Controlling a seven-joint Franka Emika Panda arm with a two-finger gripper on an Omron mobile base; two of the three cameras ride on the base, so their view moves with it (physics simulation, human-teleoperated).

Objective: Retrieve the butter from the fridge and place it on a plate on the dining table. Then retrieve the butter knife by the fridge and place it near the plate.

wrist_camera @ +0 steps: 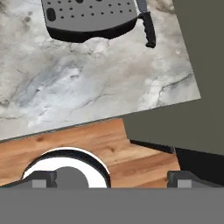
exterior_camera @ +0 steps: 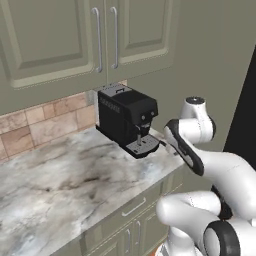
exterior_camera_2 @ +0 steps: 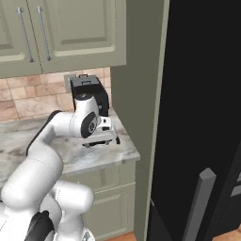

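We are holding our gripper (wrist_camera: 112, 177) wide open with nothing in it, hovering over the counter (wrist_camera: 87, 87) edge. The knife (wrist_camera: 147, 24) is lying on the marble ahead of the fingertips (wrist_camera: 43, 178), just beside the coffee machine (wrist_camera: 89, 19) tray. The fridge (exterior_camera_2: 202, 117) is standing off to our side.

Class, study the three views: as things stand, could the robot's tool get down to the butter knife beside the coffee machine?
Probably yes. The open tool hangs above the counter edge, and the butter knife lies uncovered on the marble beside the coffee machine, nothing between.
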